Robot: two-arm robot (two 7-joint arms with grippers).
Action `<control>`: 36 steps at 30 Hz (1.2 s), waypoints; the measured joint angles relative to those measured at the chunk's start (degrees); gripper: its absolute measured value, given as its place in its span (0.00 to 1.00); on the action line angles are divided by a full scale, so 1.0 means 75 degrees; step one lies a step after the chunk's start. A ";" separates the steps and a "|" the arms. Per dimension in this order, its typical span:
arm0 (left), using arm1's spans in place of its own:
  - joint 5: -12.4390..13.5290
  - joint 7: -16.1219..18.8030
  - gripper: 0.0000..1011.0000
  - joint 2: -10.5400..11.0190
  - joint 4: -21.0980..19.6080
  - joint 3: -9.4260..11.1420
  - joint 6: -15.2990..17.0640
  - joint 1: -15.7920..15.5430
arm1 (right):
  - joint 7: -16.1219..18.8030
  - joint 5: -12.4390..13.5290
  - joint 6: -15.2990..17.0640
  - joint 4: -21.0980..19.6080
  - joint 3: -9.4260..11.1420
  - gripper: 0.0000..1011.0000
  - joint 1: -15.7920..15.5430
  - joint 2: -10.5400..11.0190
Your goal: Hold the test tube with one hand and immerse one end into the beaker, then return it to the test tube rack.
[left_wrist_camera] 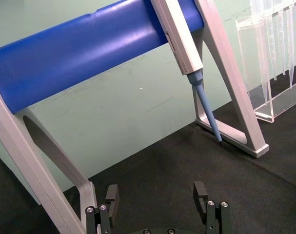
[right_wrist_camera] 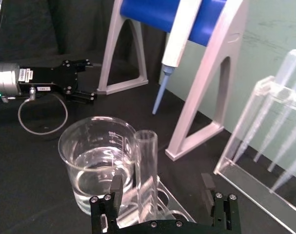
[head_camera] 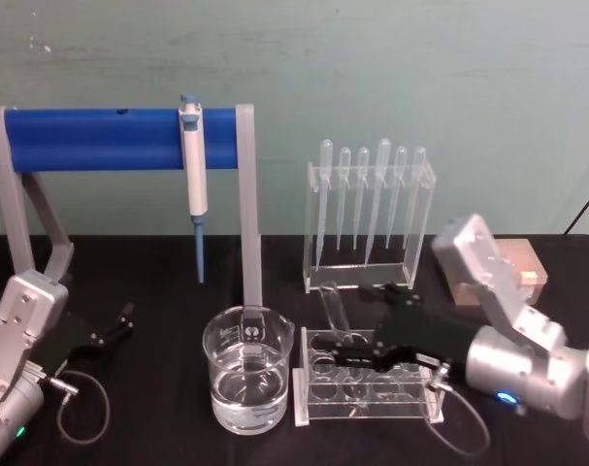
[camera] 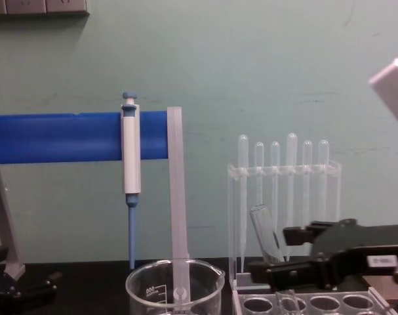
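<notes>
The test tube (head_camera: 333, 306) leans in the left end of a clear acrylic rack (head_camera: 305, 390), open rim up. My right gripper (head_camera: 369, 326) is open at the tube's height; in the right wrist view the test tube (right_wrist_camera: 147, 146) stands between the spread fingers (right_wrist_camera: 116, 187), untouched. The beaker (head_camera: 247, 371), part full of water, stands just left of the rack and shows as the beaker (right_wrist_camera: 96, 156) and the beaker (camera: 172, 285). From the chest, the test tube (camera: 267, 233) tilts beside the right gripper (camera: 274, 252). My left gripper (head_camera: 114, 328) rests open at the table's left, holding nothing.
A blue-barred stand (head_camera: 119, 138) carries a hanging blue-and-white pipettor (head_camera: 194, 175) behind the beaker. A clear holder of plastic pipettes (head_camera: 370, 209) stands behind the rack. A tan box (head_camera: 512, 272) sits at the back right. A cable loop (head_camera: 85, 413) lies by the left arm.
</notes>
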 joint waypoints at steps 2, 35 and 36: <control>0.0000 0.0000 0.99 0.0000 0.0000 0.0000 0.0000 0.0000 | 0.0060 -0.0094 0.0069 0.0153 -0.0086 0.99 0.0161 -0.0159; 0.0000 0.0000 0.99 0.0000 0.0000 0.0000 0.0000 0.0000 | -0.0178 -0.0364 0.0351 -0.0482 0.0455 0.23 -0.0186 -0.0437; 0.0000 0.0000 0.99 0.0000 0.0000 0.0000 0.0000 0.0000 | -0.0214 -0.0304 0.0333 -0.0560 0.0525 0.23 -0.0244 -0.0433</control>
